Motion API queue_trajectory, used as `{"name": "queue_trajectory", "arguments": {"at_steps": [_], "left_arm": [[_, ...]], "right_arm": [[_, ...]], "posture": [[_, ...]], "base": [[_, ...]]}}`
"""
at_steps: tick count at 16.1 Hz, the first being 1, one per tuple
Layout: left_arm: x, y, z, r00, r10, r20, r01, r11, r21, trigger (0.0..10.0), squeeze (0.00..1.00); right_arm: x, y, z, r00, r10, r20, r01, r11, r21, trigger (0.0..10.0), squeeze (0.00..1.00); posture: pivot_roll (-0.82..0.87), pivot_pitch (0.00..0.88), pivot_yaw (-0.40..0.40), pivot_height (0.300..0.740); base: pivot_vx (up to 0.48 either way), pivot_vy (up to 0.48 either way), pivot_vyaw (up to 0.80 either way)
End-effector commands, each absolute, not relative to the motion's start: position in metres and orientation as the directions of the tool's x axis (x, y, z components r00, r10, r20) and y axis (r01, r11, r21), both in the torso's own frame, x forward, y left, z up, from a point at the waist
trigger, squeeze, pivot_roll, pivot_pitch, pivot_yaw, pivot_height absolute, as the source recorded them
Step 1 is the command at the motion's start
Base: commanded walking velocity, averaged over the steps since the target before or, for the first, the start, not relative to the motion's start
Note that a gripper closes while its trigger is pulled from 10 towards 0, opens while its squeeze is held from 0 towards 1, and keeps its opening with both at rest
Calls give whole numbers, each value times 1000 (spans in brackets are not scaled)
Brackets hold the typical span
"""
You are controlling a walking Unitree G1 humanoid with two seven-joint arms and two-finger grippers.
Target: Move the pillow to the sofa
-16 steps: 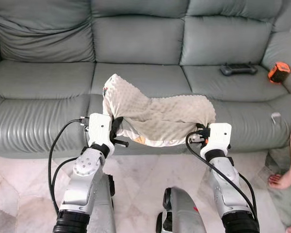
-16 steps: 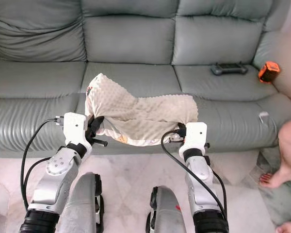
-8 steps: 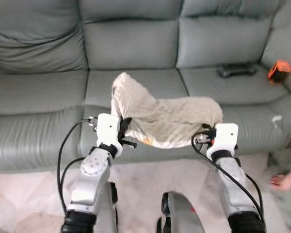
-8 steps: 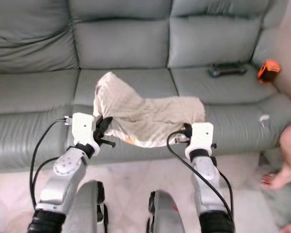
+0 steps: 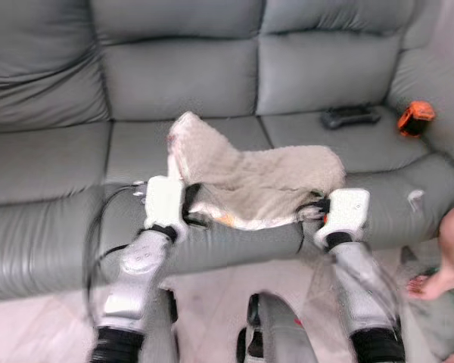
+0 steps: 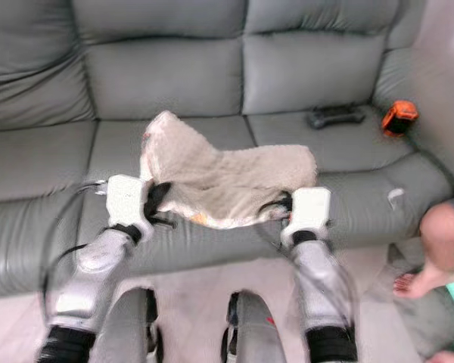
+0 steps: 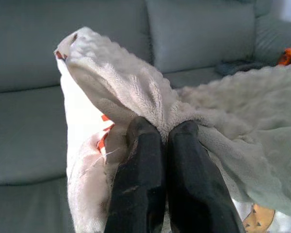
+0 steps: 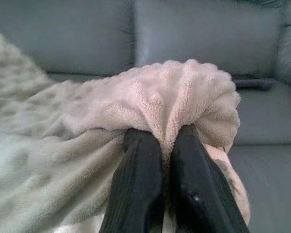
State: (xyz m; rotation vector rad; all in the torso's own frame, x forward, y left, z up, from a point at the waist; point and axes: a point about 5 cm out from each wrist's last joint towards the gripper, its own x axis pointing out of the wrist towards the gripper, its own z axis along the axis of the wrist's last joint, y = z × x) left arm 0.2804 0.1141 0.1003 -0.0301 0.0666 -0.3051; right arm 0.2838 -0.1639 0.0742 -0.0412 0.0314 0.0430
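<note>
Both grippers pinch the cream pillow (image 5: 253,178) by its near edge, the left gripper (image 7: 162,133) clamped on one corner and the right gripper (image 8: 167,136) on the other, holding it stretched over the front of the grey sofa (image 5: 53,159), where a black controller (image 5: 350,116) and an orange object (image 5: 414,119) lie farther back.

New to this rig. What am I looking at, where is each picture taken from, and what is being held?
A humanoid robot stands facing a grey sofa. Two pictures come from its head, looking down at its silver arms. The other two look along each wrist's black fingers. The left gripper and the right gripper are each shut on an end of a cream pillow, held over the sofa's front edge. On the seat lie a black controller and an orange object. A person's leg is at the right.
</note>
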Motion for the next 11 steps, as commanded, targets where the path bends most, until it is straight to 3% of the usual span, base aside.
{"name": "queue_trajectory", "arguments": {"at_steps": [1,3,9,11], "left_arm": [[281,107,104,945,-324,-39,323,946,-43,10000,0],[282,107,106,950,-310,-31,309,950,-34,10000,0],[288,118,109,967,-255,-21,254,967,-9,10000,0],[289,123,108,972,-232,-25,232,973,5,10000,0]], "right_arm": [[285,-163,79,998,66,-4,-66,996,-66,10000,0],[285,-159,82,996,83,15,-82,995,-62,10000,0],[284,-152,82,992,123,21,-122,992,-37,10000,0],[283,-150,83,991,131,28,-130,991,-37,10000,0]], "posture": [[-10,149,-50,641],[-8,147,-48,641],[0,153,-46,641],[5,154,-45,641]], "base": [[364,0,0],[148,0,719],[0,0,0],[0,0,788]]}}
